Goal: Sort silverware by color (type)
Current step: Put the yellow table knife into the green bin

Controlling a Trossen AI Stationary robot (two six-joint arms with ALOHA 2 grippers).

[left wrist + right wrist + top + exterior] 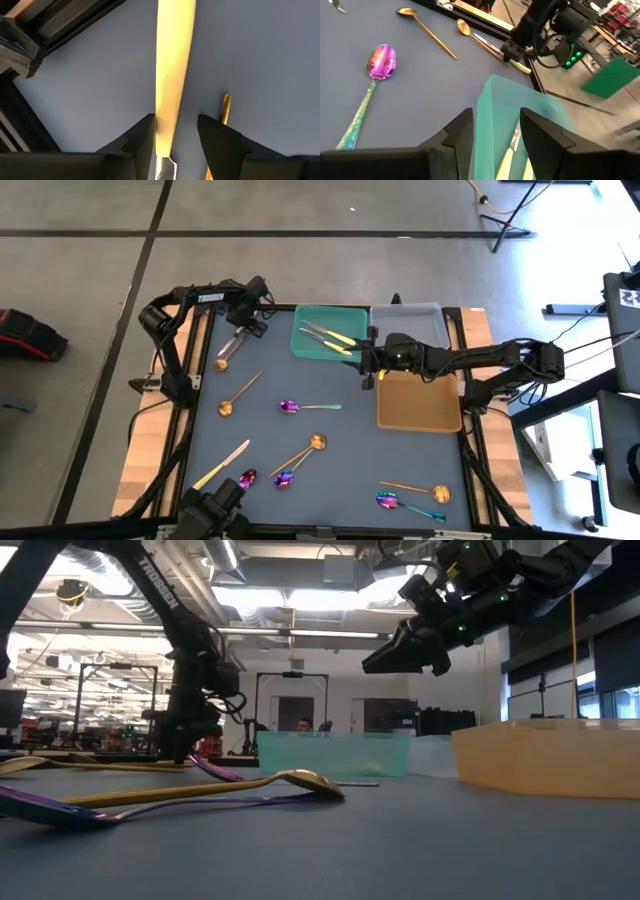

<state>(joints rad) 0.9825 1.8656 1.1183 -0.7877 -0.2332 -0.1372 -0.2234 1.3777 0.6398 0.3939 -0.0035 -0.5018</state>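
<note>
A pale gold knife [172, 75] lies flat on the table [340, 460] near its far left corner, right between the spread fingers of the left claw [175, 137], not yet gripped. The right claw [495, 125], part open and empty, hovers over the green tray [305, 345].

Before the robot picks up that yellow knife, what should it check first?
1. Left gripper down at the knife: ok.
2. Jaws open with the knife between them: ok.
3. Copper spoon lies close beside the knife, could get bumped: not ok.
4. Green tray already holds yellow knives, right place to go: ok.
5. Right gripper hangs by the green tray's edge, maybe in the way: not ok.
6. Grip firm enough: cannot tell.
</note>
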